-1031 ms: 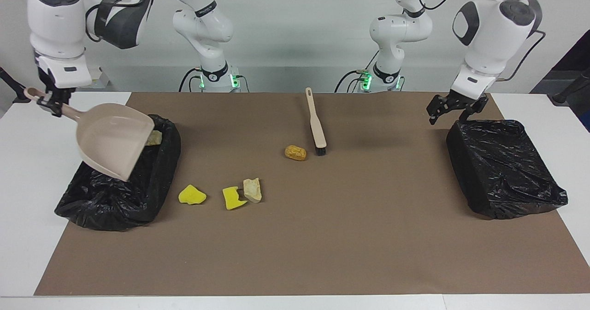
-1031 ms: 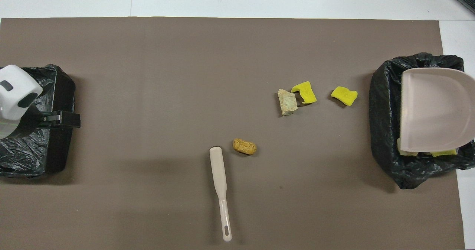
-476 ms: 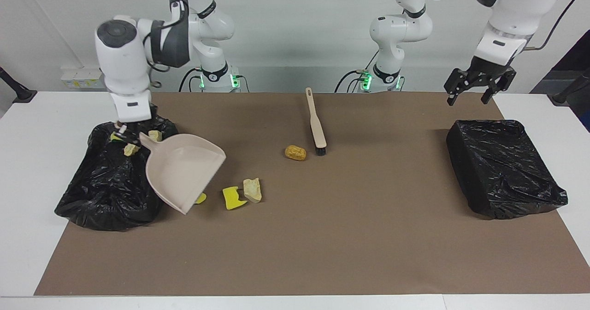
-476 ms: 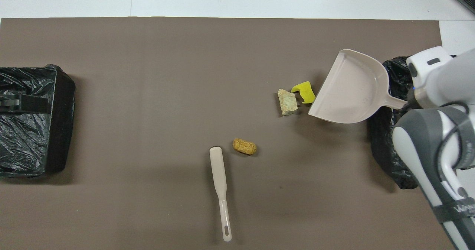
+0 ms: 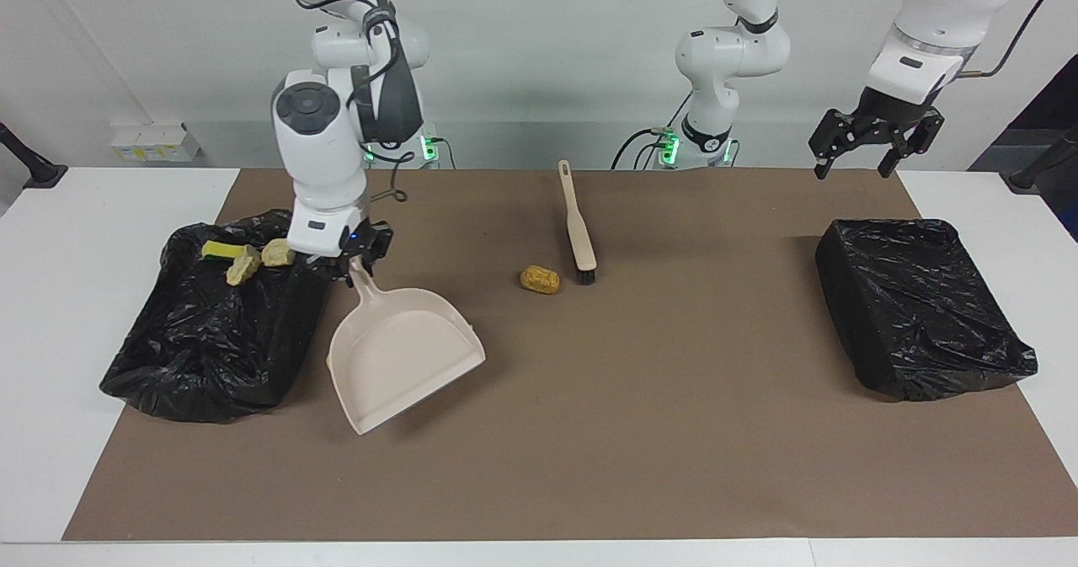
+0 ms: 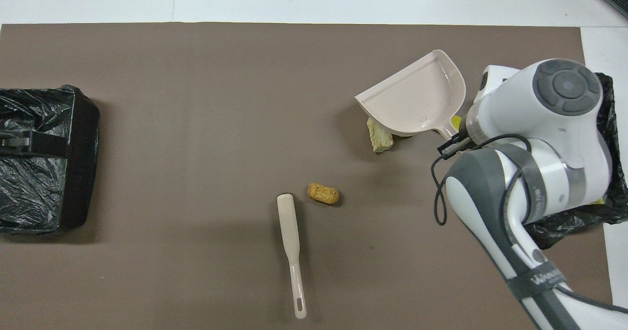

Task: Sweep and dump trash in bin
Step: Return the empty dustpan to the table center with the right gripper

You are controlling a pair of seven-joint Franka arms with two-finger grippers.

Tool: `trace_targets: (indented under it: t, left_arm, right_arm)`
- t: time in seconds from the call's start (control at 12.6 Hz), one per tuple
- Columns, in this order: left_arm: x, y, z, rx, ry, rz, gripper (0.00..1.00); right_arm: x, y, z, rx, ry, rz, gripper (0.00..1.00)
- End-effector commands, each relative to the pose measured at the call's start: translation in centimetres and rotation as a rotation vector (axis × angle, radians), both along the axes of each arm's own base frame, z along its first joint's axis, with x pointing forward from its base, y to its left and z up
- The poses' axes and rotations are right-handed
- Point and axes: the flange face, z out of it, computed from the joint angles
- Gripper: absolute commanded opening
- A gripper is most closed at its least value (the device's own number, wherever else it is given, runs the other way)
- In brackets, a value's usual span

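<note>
You have a brown paper mat [image 5: 589, 432] covering most of the white table [image 5: 50, 297]. Two black bag-lined bins sit on it: the bin at the left arm's end [image 5: 918, 306] looks closed over, and the bin at the right arm's end [image 5: 210, 339] holds a yellow sponge scrap [image 5: 221, 249] and two tan crusty chunks [image 5: 244, 265] near its rim closest to the robots. Your right gripper [image 5: 352, 265] is clamped on the handle of the beige plastic dustpan [image 5: 400, 356], which hangs tilted over the mat just beside that bin. In the overhead view the pan covers part of a pale tan chunk [image 6: 379, 136], and a sliver of yellow shows by the handle. Your left gripper [image 5: 872, 141] waits in the air over the mat's edge with its fingers apart. The beige flat brush with black bristles [image 5: 578, 226] lies mid-table, with an orange-brown bread-like lump [image 5: 540, 279] just beside its bristle end
</note>
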Motion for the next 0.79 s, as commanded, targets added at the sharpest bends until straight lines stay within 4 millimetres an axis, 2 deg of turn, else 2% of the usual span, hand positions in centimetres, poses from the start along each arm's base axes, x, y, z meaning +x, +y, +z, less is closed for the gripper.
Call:
trace_targets:
  t: [0.0, 0.08, 0.24, 0.32, 0.48, 0.71]
  left_arm:
    - [-0.3, 0.3, 0.1, 0.000, 0.019, -0.013, 1.00]
    - [-0.3, 0.4, 0.1, 0.000, 0.015, -0.010, 1.00]
    - [-0.2, 0.7, 0.0, 0.003, 0.018, -0.002, 1.00]
    - [-0.2, 0.6, 0.0, 0.003, 0.018, -0.002, 1.00]
    - [-0.3, 0.2, 0.0, 0.003, 0.019, -0.011, 1.00]
    - [-0.3, 0.7, 0.0, 0.003, 0.023, -0.002, 1.00]
  right_arm:
    - [0.8, 4.1, 0.3, 0.045, -0.028, -0.164, 0.00]
    - [0.6, 6.2, 0.5, 0.057, -0.032, -0.202, 0.00]
    - [0.0, 11.5, -1.3, 0.081, -0.012, -0.265, 0.00]
    - [0.5, 13.7, -1.4, 0.101, -0.032, -0.305, 0.00]
    - [0.9, 17.7, -3.4, 0.097, -0.024, -0.343, 0.00]
    - [2.2, 22.4, -6.3, 0.092, -0.028, -0.422, 0.00]
